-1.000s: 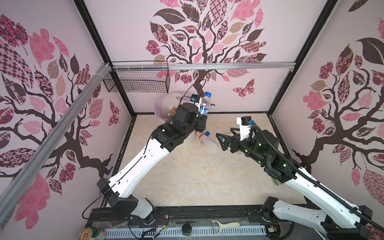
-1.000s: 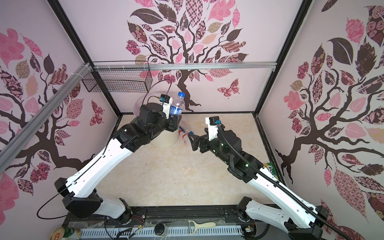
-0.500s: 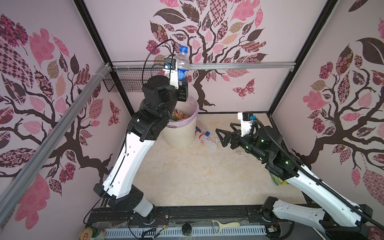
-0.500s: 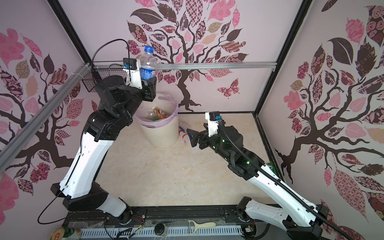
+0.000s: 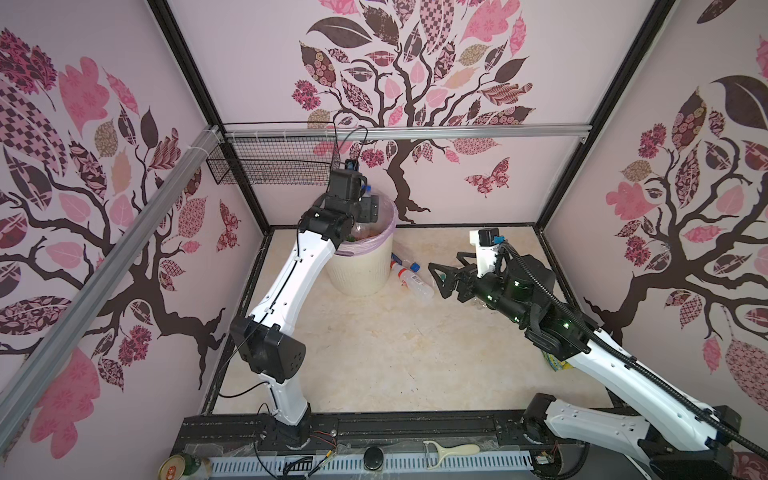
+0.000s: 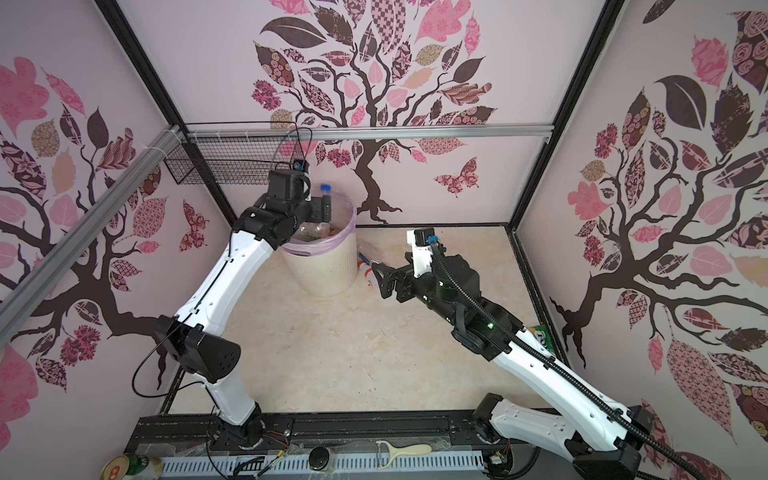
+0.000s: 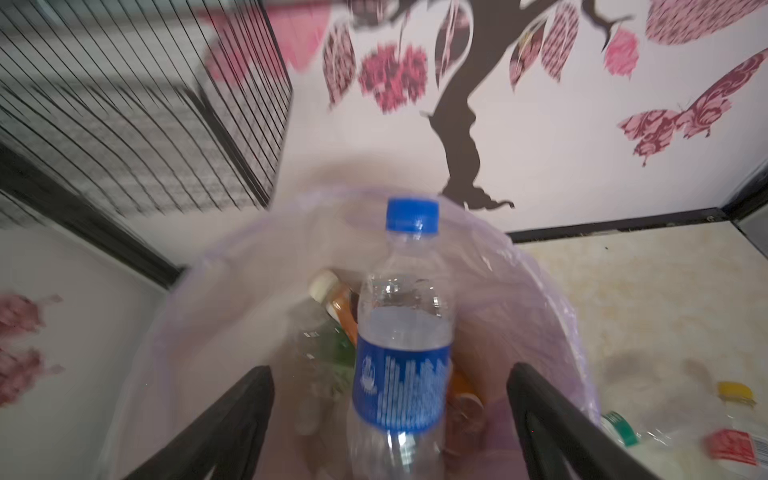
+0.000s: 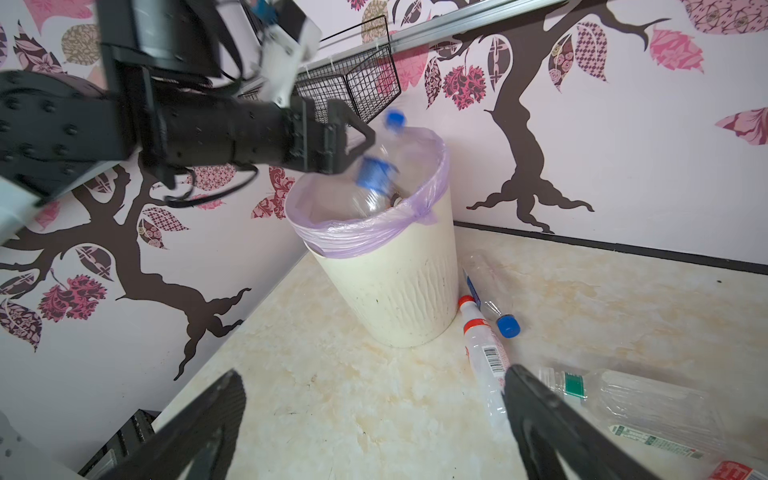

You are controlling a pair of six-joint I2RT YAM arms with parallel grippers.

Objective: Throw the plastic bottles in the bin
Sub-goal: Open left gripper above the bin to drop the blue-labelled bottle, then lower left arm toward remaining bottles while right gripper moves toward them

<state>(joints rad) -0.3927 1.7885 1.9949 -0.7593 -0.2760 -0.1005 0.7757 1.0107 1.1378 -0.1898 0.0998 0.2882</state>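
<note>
Upper centre in both top views: left fingers [image 7: 232, 419] wide, gaps beside clear blue-capped plastic bottle [image 7: 401, 332] above rim of round cream bin [image 8: 395, 291]; right fingers [image 8: 544, 419] wide.

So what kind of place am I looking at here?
Probably a robot test booth dressed up as a room: tree-decal walls, two arms bolted to a base rail, plus a lined bin and stray plastic bottles on the floor.

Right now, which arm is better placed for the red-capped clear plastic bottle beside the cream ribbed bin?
Right: right gripper hovers open near the red-capped bottle; left gripper is over the bin.
</note>
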